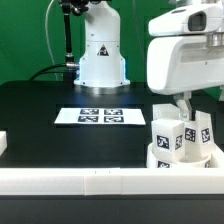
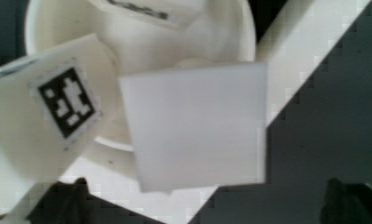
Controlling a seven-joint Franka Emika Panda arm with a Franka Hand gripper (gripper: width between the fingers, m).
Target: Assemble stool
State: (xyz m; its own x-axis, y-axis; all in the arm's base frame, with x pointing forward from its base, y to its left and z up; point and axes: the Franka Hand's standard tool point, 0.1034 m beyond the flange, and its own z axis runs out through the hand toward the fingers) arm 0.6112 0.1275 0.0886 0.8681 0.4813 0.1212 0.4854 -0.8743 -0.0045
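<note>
Matt white plastic legs [image 1: 181, 135] — smooth black table [image 1: 60, 135].

Black worktop [image 1: 60, 95], matte and dark across the exterior view. Lay flat near its middle: the marker board [image 1: 99, 116], white with black square tags. Ran along the near edge: a long white rail [image 1: 80, 180]. Sat at the exterior view's left edge: a small white block [image 1: 3, 145]. Rested at the exterior view's right, against the rail: the round white seat [image 1: 180, 160], with tagged white legs [image 1: 164, 138] standing on it.
</note>
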